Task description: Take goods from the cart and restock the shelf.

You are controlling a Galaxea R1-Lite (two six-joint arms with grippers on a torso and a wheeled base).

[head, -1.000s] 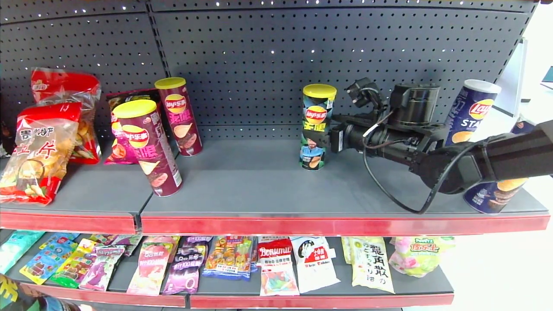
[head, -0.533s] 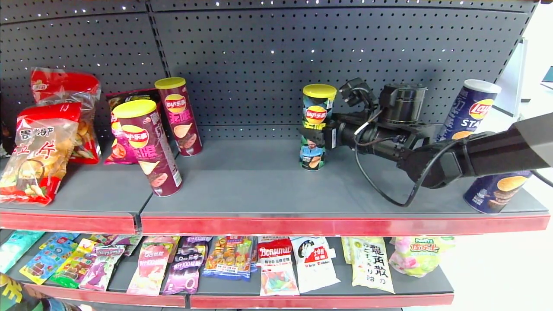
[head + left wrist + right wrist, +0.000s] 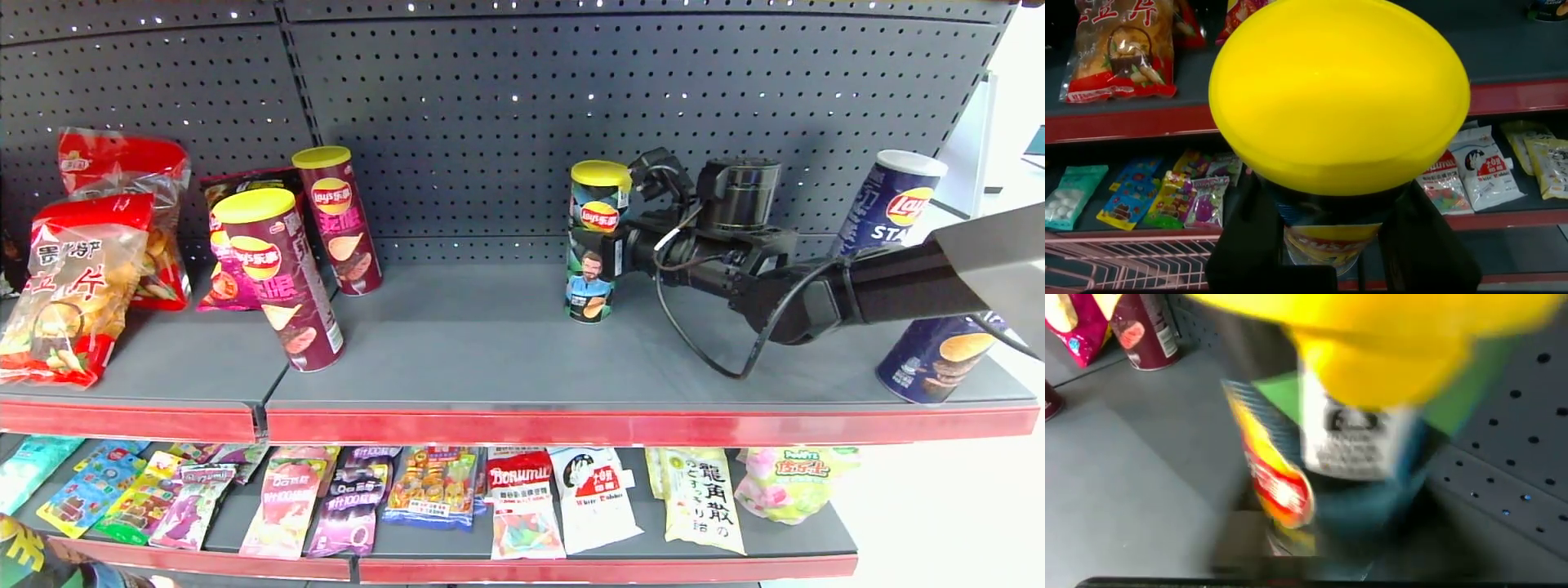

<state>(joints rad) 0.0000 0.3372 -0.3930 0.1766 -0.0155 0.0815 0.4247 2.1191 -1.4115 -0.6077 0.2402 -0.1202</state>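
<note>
Partway through, by the look of it. Clamped in the right claw (image 3: 602,251): a yellow-lidded can (image 3: 589,290), upright mid upper shelf (image 3: 490,359), between maroon cans (image 3: 277,278) and blue cans (image 3: 890,204), well apart from both, not yet let go. Gripped in the left claw (image 3: 1331,245): a second can (image 3: 1339,98), low down above the cart (image 3: 1127,265). Likely left: release, withdraw, shelve the second.

Red crisp bags (image 3: 77,278) are leaning far left, maroon tubes (image 3: 277,278) standing beside them, flat sachets (image 3: 522,506) lying below.
</note>
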